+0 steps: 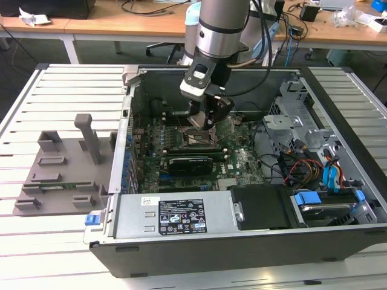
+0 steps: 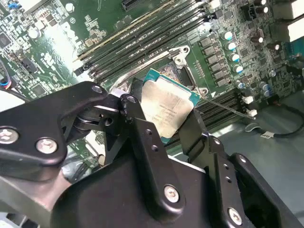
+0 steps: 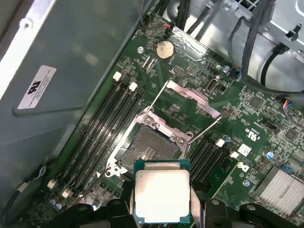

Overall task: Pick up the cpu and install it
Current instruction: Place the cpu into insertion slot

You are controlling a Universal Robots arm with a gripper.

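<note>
Claw: I read the gripper (image 2: 166, 121) as closed on the cpu (image 2: 167, 107), with a dark finger (image 2: 191, 128) against each of two opposite edges.
Chip position: the cpu hangs metal side up, just beside the open socket (image 3: 148, 148) and not yet over it, near the middle of the motherboard (image 3: 266, 137).
Socket state: the load plate (image 3: 190, 97) stands raised at the socket's far edge and the thin lever (image 3: 205, 128) is swung out.
Main risk: I judge that the contacts could bend if the chip comes down skewed or off-square.
Second risk: an edge pinch is a thin hold, so the chip could slip or tilt on a bump against the raised plate or the memory slots (image 3: 102, 128).
First wrist view: it gives me the bare socket contacts and the plate, so I can judge squareness.
Second wrist view: it gives me the finger linkage and the chip's green rim, with the socket largely hidden behind the chip.
Exterior view: it places the arm inside the computer case (image 1: 254, 244), towards its far wall, with a grey tray (image 1: 60, 163) outside on the slatted table (image 1: 54, 84).
</note>
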